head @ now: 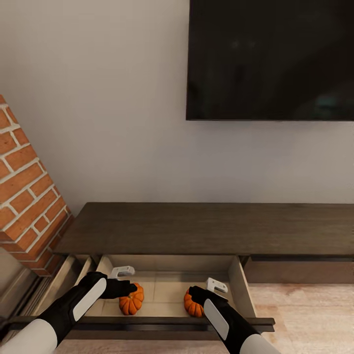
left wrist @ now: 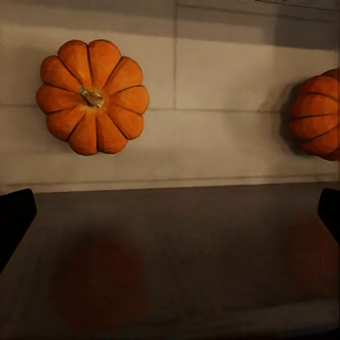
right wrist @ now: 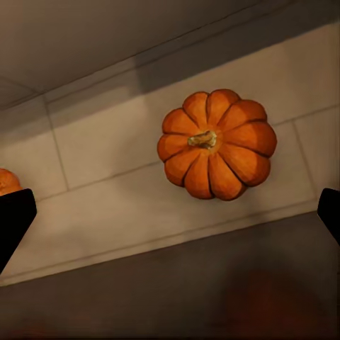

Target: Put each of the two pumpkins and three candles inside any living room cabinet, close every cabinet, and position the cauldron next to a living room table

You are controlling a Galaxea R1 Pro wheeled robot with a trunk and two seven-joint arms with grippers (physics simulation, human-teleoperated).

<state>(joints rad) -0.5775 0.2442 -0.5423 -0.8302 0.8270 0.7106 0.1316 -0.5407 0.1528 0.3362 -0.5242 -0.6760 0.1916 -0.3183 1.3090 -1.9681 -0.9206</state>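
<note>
The cabinet [head: 206,228] has one drawer [head: 164,290] pulled out, showing its pale beige floor. Two orange pumpkins rest on that floor, apart from each other: the left pumpkin [head: 131,301] [left wrist: 92,95] and the right pumpkin [head: 192,305] [right wrist: 216,144]. My left gripper [head: 125,282] [left wrist: 170,216] hovers open just above the left pumpkin, holding nothing. My right gripper [head: 209,291] [right wrist: 170,216] hovers open above the right pumpkin, also holding nothing. In both wrist views the dark fingertips stand wide apart over the drawer's front rim [head: 172,323]. Candles, cauldron and table are out of view.
A large black TV [head: 270,59] hangs on the white wall above the cabinet. A brick column [head: 24,196] stands at the left. A shut drawer front [head: 300,270] lies right of the open drawer, with light wood floor [head: 305,309] before it.
</note>
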